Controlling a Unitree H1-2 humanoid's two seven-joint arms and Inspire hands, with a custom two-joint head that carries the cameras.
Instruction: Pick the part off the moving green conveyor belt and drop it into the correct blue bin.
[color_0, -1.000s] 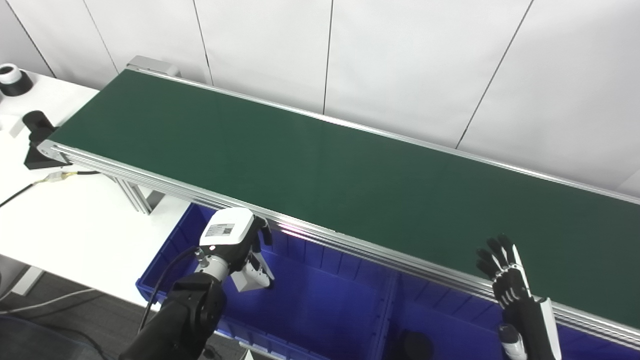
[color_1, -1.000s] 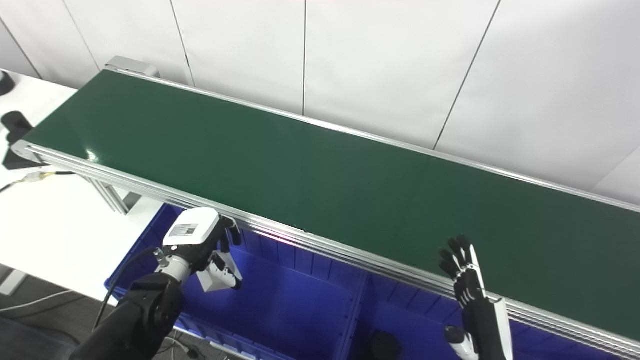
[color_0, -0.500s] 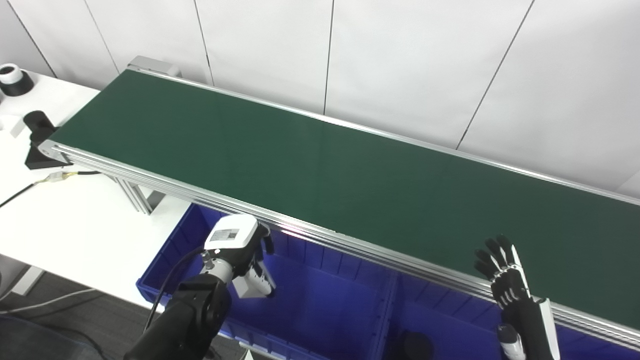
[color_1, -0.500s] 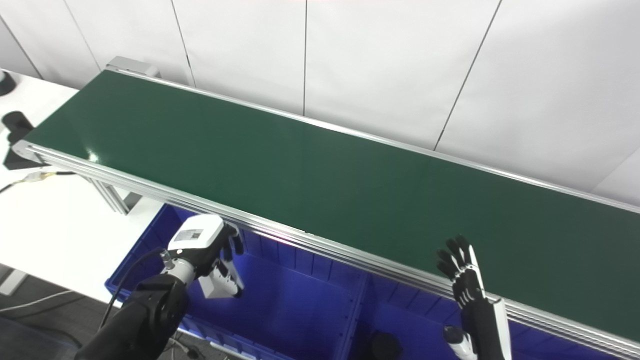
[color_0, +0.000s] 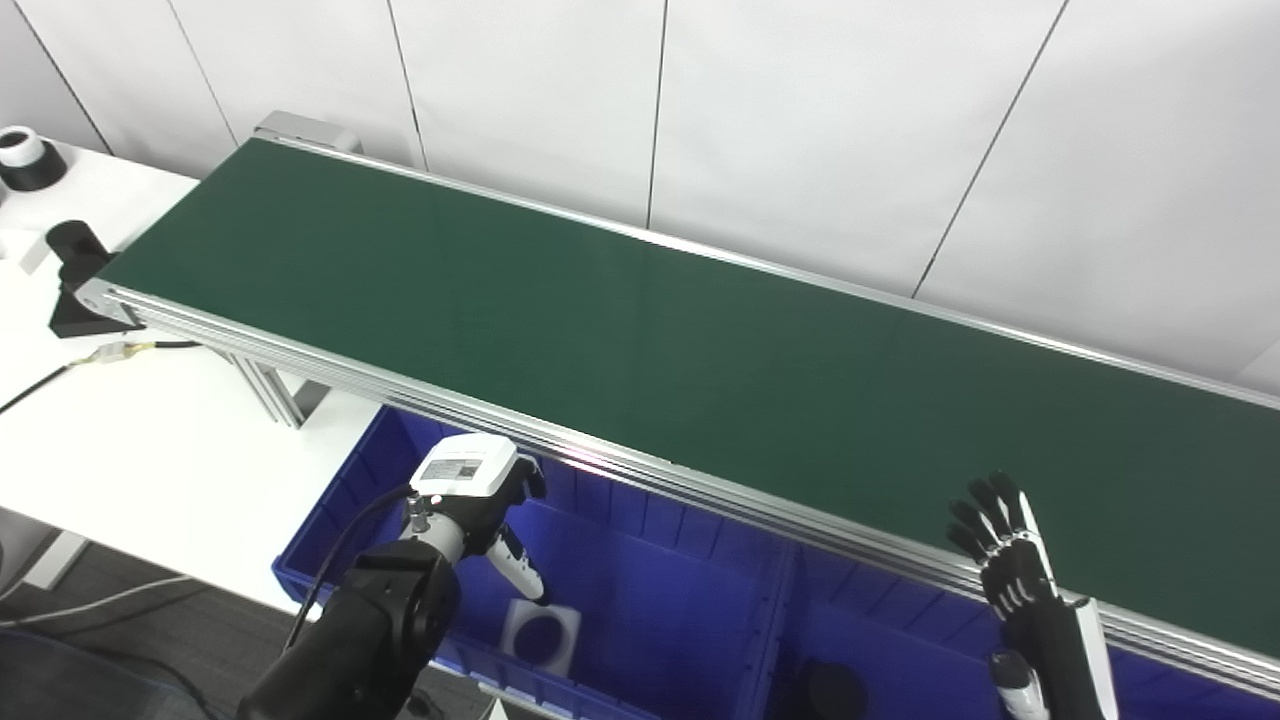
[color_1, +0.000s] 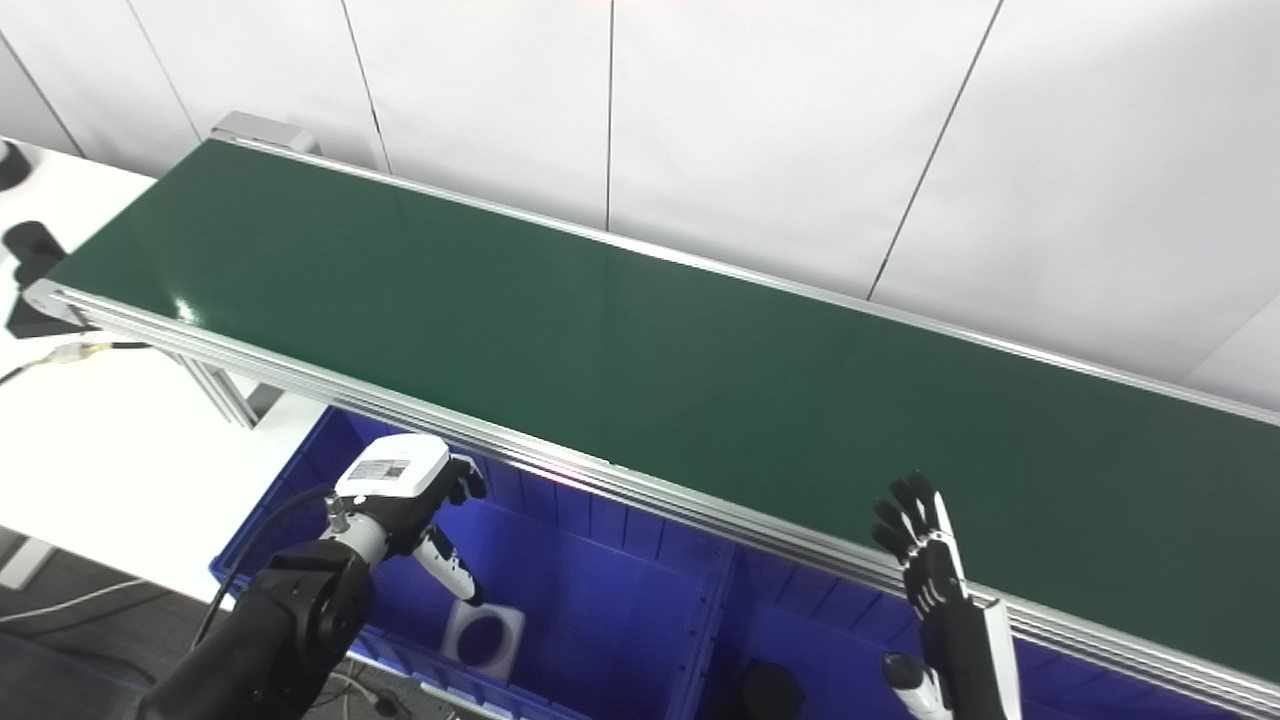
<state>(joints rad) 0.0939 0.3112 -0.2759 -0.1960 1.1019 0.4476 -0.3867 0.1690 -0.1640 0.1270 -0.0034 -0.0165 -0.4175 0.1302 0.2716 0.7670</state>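
The white part (color_0: 540, 634) lies in the left blue bin (color_0: 650, 570) below the left hand (color_0: 478, 490), whose fingers are spread and empty. The right hand (color_0: 1005, 545) stands spread, its thumb cut off; a dark object (color_0: 825, 690) is half hidden.

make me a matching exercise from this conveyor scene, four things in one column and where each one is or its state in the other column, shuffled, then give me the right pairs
Column one:
1. white square part
2. left hand
3. right hand
4. dark round part

Column two:
A. raised, fingers spread, at the conveyor's near rail
B. lying in the right blue bin
C. lying in the left blue bin
D. over the left blue bin, holding nothing

Pairs: 1-C, 2-D, 3-A, 4-B
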